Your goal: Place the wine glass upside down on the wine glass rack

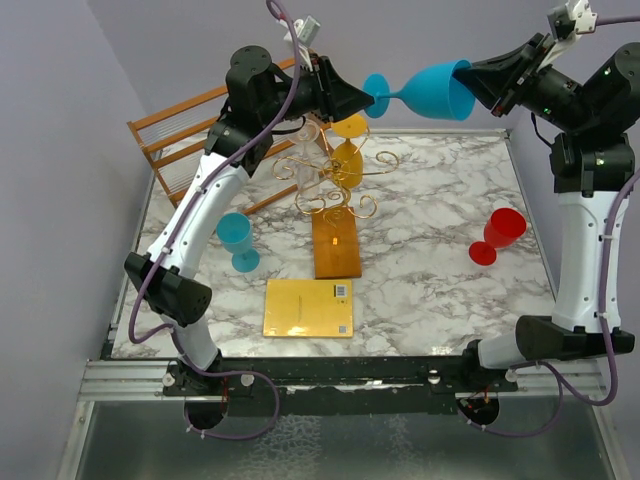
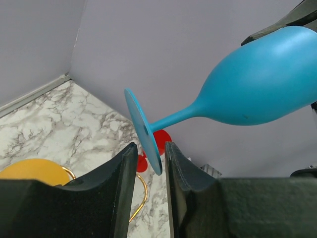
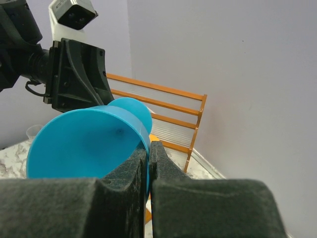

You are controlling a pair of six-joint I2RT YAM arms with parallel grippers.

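While holding the blue wine glass (image 1: 430, 92) on its side high above the far part of the tabletop (image 1: 430, 290), pinches the bowl's rim with the right hand (image 1: 472, 80), which is pressed together on the thin wall. Points the stem and foot leftward, toward the left hand (image 1: 368, 100). Brackets the foot's thin disc with that hand's spread fingers (image 2: 124, 183), set wider than the disc, with slivers of gap showing in the left wrist view. Cannot tell whether the disc's lower edge brushes either finger.

Has the wine glass in the air, up and to the right of the wine glass rack (image 1: 330, 175) and apart from it, resting on nothing. Sets the rack's gold wire scrolls on a brown wooden base (image 1: 336, 248) near the tabletop's middle, with one yellow glass and one clear glass hung among the curls just below the left hand.

Shows a slatted wooden shelf (image 1: 185, 135) at the far left corner, behind the left arm. Carries also a smaller blue glass (image 1: 238, 242) on the left of the tabletop, a red glass (image 1: 497, 237) on the right, and a flat yellow card (image 1: 308, 307) just in front of the rack's base.
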